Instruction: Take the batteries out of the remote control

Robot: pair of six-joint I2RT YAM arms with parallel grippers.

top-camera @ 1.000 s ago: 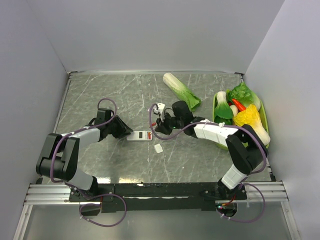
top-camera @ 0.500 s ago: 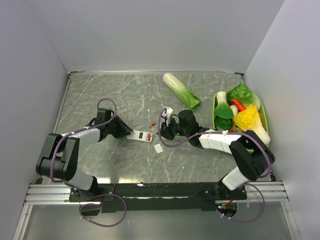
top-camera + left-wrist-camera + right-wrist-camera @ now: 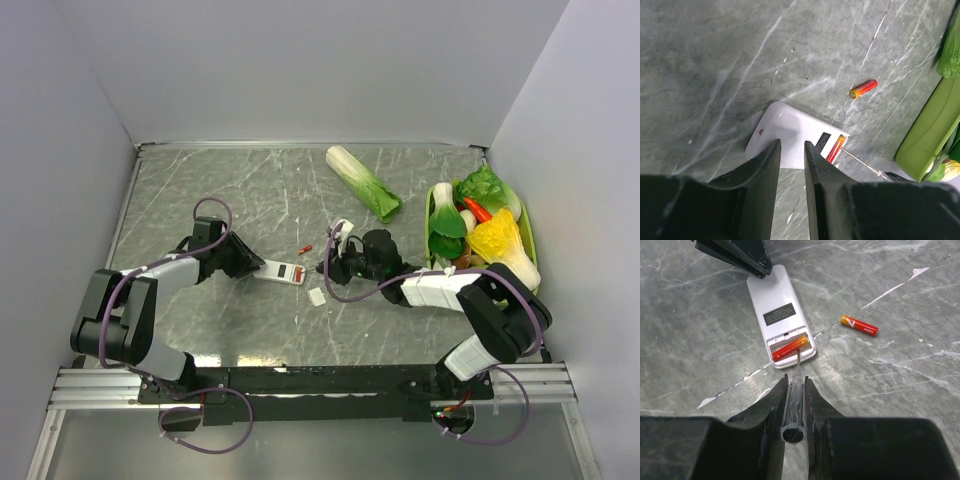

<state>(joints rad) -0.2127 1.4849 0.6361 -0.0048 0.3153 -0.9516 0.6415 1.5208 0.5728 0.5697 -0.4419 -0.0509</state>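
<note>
One battery (image 3: 790,347) sits loaded, so our near-closed left gripper (image 3: 792,145) pins the remote control (image 3: 780,310) while our right gripper (image 3: 795,382) clamps a screwdriver (image 3: 793,400) at three o'clock.

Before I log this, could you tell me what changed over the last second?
One small red cylindrical battery now lies loose on the table beside the flat white plastic remote control. The right gripper, holding a clear-handled screwdriver, drew back rightwards. The left gripper stayed on the remote; the second battery stayed inside.
</note>
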